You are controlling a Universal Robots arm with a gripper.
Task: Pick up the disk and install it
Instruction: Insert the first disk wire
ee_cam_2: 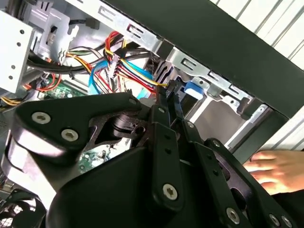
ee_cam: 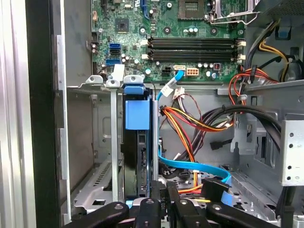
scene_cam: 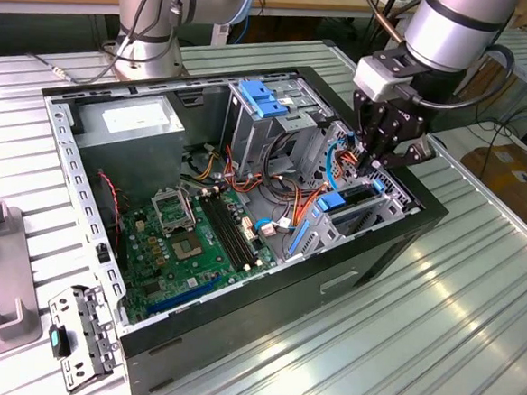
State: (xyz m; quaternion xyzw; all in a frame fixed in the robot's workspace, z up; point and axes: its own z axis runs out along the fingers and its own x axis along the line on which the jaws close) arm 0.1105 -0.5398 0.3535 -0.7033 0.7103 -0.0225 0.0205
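The disk [ee_cam: 135,156] stands on edge in a slot of the metal drive bay [ee_cam: 90,142] at the open computer case's corner, its blue carrier tab [ee_cam: 137,114] at the end toward the motherboard. In the exterior view the disk [scene_cam: 334,201] shows as a blue piece in the bay below my gripper [scene_cam: 373,160]. My gripper [ee_cam: 164,197] is at the disk's near end, fingers close together and just beside its edge. In the second wrist view my gripper [ee_cam_2: 168,92] is shut, with nothing seen between the fingers, next to the blue carrier [ee_cam_2: 194,88].
The black case wall [scene_cam: 395,252] lies close by the bay. Bundled coloured wires [ee_cam: 190,123] and a blue flat cable [ee_cam: 190,166] run beside the slot. The motherboard [scene_cam: 198,234] and a tall grey cage with a blue latch [scene_cam: 261,98] lie further in. A hand [ee_cam_2: 275,168] rests outside the case.
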